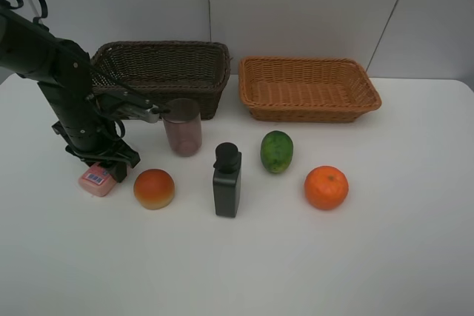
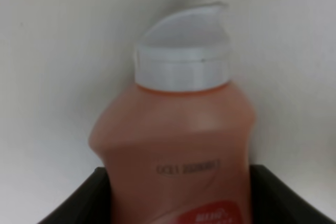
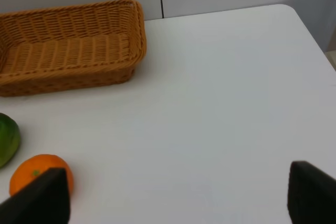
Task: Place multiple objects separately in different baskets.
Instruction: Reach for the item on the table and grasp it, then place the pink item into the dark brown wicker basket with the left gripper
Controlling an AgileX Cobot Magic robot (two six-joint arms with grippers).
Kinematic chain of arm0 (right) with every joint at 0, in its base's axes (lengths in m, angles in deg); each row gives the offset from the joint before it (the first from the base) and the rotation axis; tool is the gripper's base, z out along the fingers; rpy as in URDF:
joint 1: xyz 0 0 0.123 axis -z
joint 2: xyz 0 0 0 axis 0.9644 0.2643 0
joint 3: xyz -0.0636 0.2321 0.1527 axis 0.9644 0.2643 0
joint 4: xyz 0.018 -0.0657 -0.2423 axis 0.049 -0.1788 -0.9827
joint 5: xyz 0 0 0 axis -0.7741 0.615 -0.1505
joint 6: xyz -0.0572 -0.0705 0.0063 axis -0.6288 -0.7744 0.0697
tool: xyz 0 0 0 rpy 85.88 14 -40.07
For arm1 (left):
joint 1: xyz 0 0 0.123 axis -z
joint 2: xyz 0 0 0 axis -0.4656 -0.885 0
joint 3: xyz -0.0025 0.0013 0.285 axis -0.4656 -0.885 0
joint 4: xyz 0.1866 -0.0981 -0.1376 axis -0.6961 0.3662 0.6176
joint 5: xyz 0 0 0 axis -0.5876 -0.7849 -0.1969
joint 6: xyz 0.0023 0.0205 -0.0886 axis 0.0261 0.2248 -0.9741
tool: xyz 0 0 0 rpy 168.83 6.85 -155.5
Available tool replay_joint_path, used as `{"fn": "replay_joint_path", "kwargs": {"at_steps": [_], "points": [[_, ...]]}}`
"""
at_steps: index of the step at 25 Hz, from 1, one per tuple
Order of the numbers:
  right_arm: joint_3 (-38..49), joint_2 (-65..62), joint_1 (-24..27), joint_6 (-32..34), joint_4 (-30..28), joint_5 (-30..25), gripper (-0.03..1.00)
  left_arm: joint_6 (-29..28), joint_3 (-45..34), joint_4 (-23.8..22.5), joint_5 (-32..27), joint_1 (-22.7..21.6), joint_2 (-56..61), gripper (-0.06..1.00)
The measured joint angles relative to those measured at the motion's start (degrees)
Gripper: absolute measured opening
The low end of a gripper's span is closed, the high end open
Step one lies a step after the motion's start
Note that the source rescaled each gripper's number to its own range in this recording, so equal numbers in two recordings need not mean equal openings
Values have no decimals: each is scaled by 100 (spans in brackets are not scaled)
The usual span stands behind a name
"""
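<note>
The right gripper [image 3: 178,198] is outside the high view. Its own camera shows its two dark fingertips [image 3: 37,198] spread wide over bare white table [image 1: 311,264] with nothing between them. In the front row of the table stand the red-orange peach-like fruit [image 1: 154,189], the black rectangular bottle [image 1: 227,180], upright, and the orange [image 1: 326,187], each apart from the others. At the left end of that row lies the pink white-capped bottle [image 1: 97,180] on its side on the table. The left gripper [image 1: 109,162] is down over it. In the left wrist view its black fingers [image 2: 73,203] flank the bottle's body on both sides, close against it, but I cannot tell whether they pinch it or only stand beside it. Further back are the green oval fruit [image 1: 276,151] and the translucent purplish cup [image 1: 183,126], which is upright and just in front of the dark brown basket [image 1: 163,72]. The orange-tan basket [image 1: 307,88] sits beside that one at the far edge. Neither basket shows anything inside.
</note>
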Motion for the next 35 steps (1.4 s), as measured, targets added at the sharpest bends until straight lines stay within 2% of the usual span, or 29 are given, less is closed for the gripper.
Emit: {"fn": "replay_joint_path", "kwargs": {"at_steps": [12, 15, 21, 28, 35], "points": [[0, 0, 0, 0, 0, 0, 75, -317, 0, 0, -13, 0, 180, 65], [0, 0, 0, 0, 0, 0, 75, -323, 54, 0, -176, 0, 197, 65], [0, 0, 0, 0, 0, 0, 75, -356, 295, -37, -769, 0, 342, 65], [0, 0, 0, 0, 0, 0, 75, -529, 716, -57, -1540, 0, 1084, 65], [0, 0, 0, 0, 0, 0, 75, -1288, 1670, -76, -2366, 0, 1313, 65]]}}
